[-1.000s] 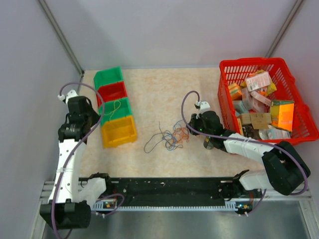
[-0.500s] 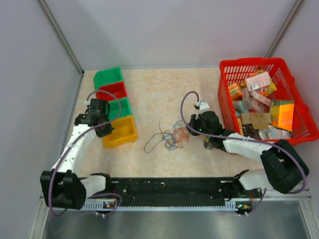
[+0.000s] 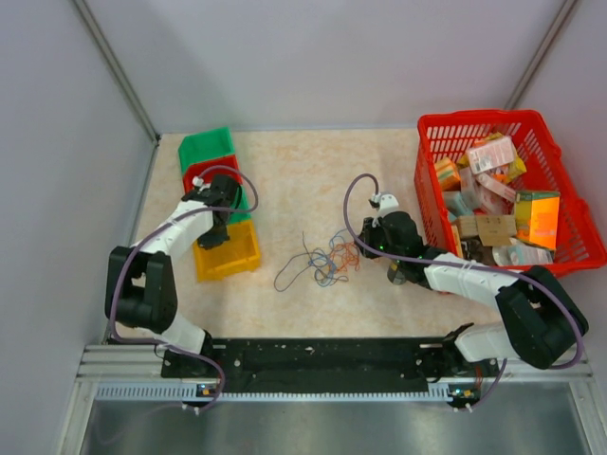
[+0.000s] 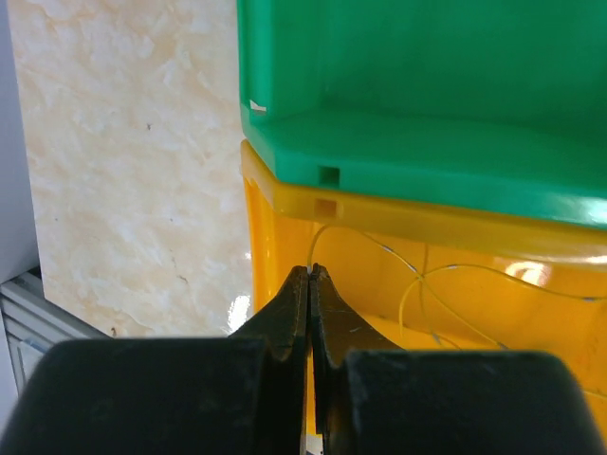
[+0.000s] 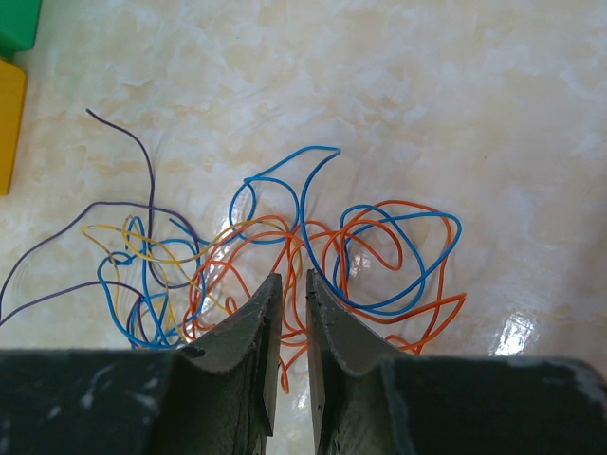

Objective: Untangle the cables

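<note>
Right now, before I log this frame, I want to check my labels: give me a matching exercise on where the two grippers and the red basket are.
1. left gripper
2. right gripper
3. red basket

A. over the wire tangle, fingers slightly apart
B. at the table's right side, holding packets
C. over the yellow bin, shut on a thin wire

Pairs: 1-C, 2-A, 3-B

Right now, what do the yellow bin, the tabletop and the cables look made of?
Yellow bin: glossy moulded plastic, judging by its sheen and rounded rim. Tabletop: smooth marble-patterned sheet, possibly laminate; it mirrors glare. Cables: thin wire in coloured, probably plastic, insulation, holding springy loops.
</note>
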